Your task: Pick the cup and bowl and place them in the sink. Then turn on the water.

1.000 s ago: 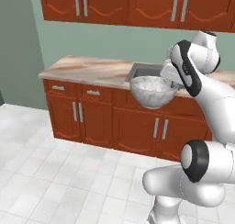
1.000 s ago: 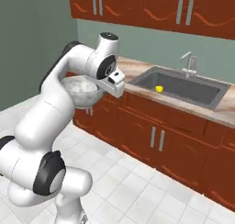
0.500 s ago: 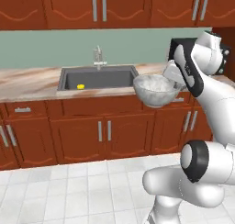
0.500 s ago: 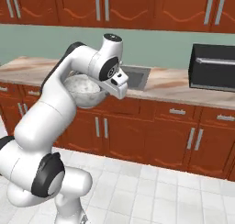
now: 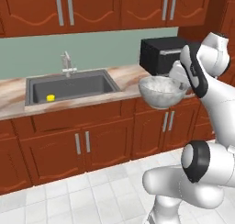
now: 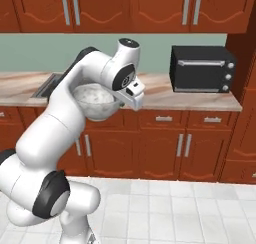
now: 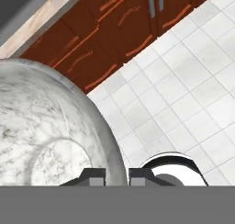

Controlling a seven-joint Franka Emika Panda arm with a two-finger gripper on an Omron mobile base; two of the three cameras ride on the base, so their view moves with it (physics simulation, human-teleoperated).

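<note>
My gripper (image 7: 117, 177) is shut on the rim of the mottled grey-white bowl (image 7: 46, 126), one finger inside the rim and one outside. I hold the bowl (image 5: 160, 91) level in the air in front of the counter, to the right of the sink (image 5: 69, 87), with the gripper (image 5: 180, 84) at its right rim. Seen from the right base, the bowl (image 6: 95, 102) hangs under my bent arm, next to the gripper (image 6: 121, 97). The small yellow cup (image 5: 50, 98) lies in the dark basin near its front left. No water runs from the faucet (image 5: 67, 62).
A black microwave (image 5: 160, 55) (image 6: 201, 68) stands on the marbled counter (image 6: 165, 95) right behind the bowl. Red-brown cabinets run below and above the counter. White floor tiles (image 7: 174, 81) lie beneath the hand.
Both base views have swept sideways along the counter, so the sink has slid left and the microwave has come into sight. The bowl stays in my grip, unchanged against the arm.
</note>
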